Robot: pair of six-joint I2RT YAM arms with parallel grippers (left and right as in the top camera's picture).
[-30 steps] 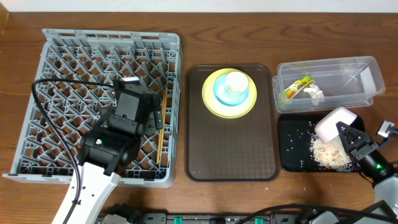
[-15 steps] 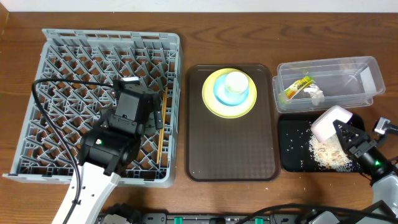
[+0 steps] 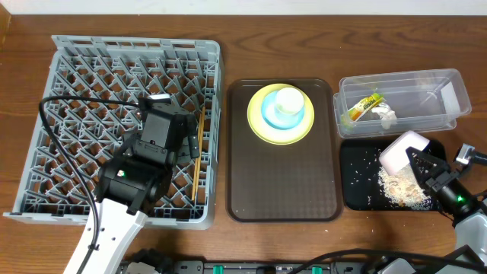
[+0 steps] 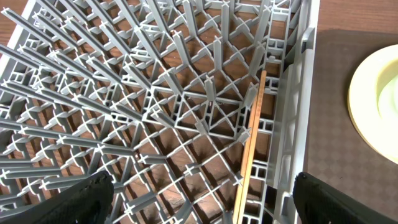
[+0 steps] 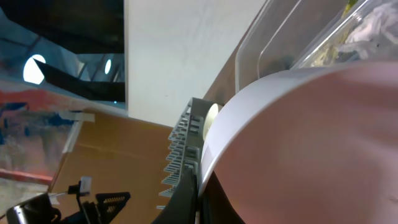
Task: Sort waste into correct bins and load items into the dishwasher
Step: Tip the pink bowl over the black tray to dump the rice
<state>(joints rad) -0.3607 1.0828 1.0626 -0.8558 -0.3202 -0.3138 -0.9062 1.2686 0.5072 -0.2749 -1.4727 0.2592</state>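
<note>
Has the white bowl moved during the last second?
Yes. The white bowl shifted slightly left over the black tray, toward the brown serving tray.

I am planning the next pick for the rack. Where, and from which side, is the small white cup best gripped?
Probably the rim of the white cup, from above, one finger inside and one outside. It seems to stand upright in the light blue bowl on the yellow-green plate, so the bowl hides its lower wall.

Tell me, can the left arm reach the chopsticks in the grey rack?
Probably yes: its open end effector hangs well above the chopsticks, nothing covers them, though the rack wall sits close.
</note>
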